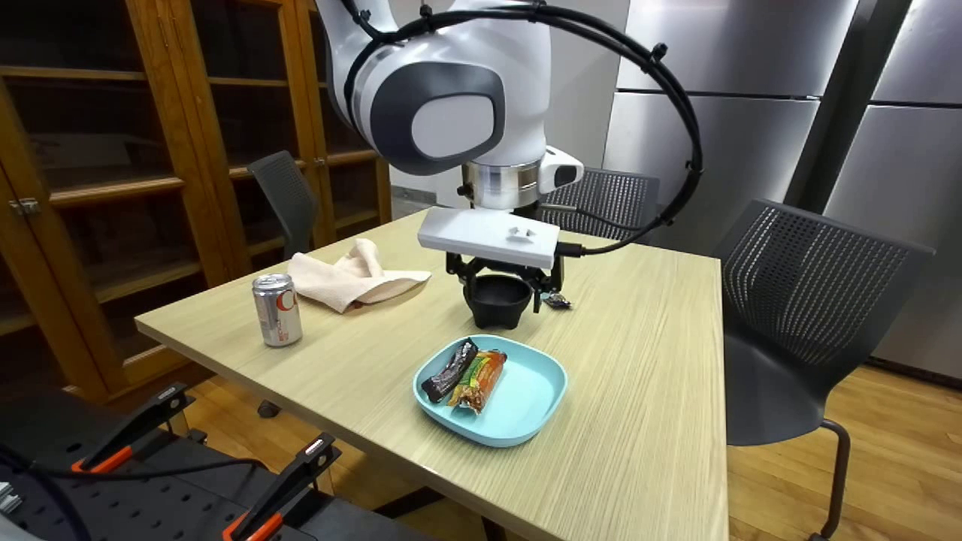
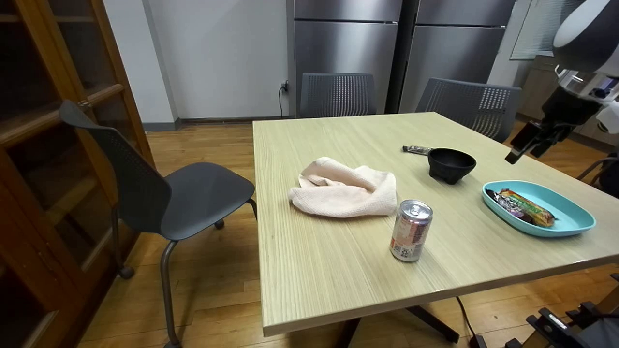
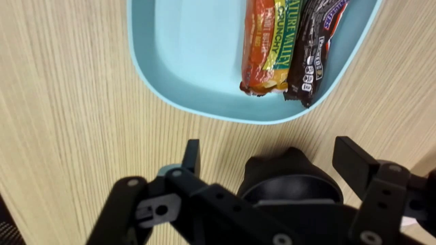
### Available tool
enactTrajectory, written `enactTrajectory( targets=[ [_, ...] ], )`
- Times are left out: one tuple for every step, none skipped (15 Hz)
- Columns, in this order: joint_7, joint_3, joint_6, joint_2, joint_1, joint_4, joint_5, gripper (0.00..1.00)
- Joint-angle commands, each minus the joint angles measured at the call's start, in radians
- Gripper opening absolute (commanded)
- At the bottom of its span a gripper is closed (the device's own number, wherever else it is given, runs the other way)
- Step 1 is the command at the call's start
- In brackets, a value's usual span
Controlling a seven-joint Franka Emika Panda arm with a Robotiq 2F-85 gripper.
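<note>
My gripper is open and empty, and hangs above the table; it also shows in an exterior view and in the wrist view. A black footed bowl is nearest to it, upright on the table. In the wrist view the bowl shows between the spread fingers, partly hidden by the gripper body. A light blue plate lies close by, also in the wrist view. It holds an orange-green Nature Valley bar and a dark Snickers bar side by side.
A small wrapped bar lies beside the bowl, partly hidden in an exterior view. A crumpled pale cloth and an upright silver can stand near the table edge. Chairs surround the table. Cables loop beside the arm.
</note>
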Motion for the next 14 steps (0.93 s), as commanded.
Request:
enactTrajectory(
  targets=[
    [-0.035, 0.011, -0.028, -0.050, -0.009, 0.030, -0.014, 1.00],
    [-0.041, 0.008, -0.036, -0.054, -0.008, 0.047, -0.022, 1.00],
    [-0.048, 0.003, -0.034, -0.051, -0.008, 0.067, -0.032, 1.00],
    [-0.017, 0.001, -0.002, -0.029, 0.000, 0.039, -0.016, 1.00],
    [-0.023, 0.000, -0.003, -0.031, 0.000, 0.053, -0.020, 1.00],
    [-0.025, 0.000, -0.004, -0.031, 0.000, 0.061, -0.020, 1.00],
    [-0.027, 0.000, -0.004, -0.031, 0.000, 0.065, -0.020, 1.00],
    [-0.028, 0.000, -0.004, -0.031, 0.000, 0.065, -0.020, 1.00],
    [-0.028, 0.000, -0.004, -0.031, 0.000, 0.065, -0.021, 1.00],
    [-0.029, 0.000, -0.005, -0.031, 0.000, 0.065, -0.021, 1.00],
    [-0.029, 0.000, -0.005, -0.031, 0.000, 0.065, -0.021, 1.00],
    [-0.029, 0.000, -0.005, -0.031, 0.000, 0.065, -0.021, 1.00],
    [-0.029, 0.000, -0.005, -0.031, 0.000, 0.065, -0.021, 1.00],
    [-0.037, 0.015, 0.004, -0.022, -0.008, 0.079, 0.000, 1.00]
  ],
)
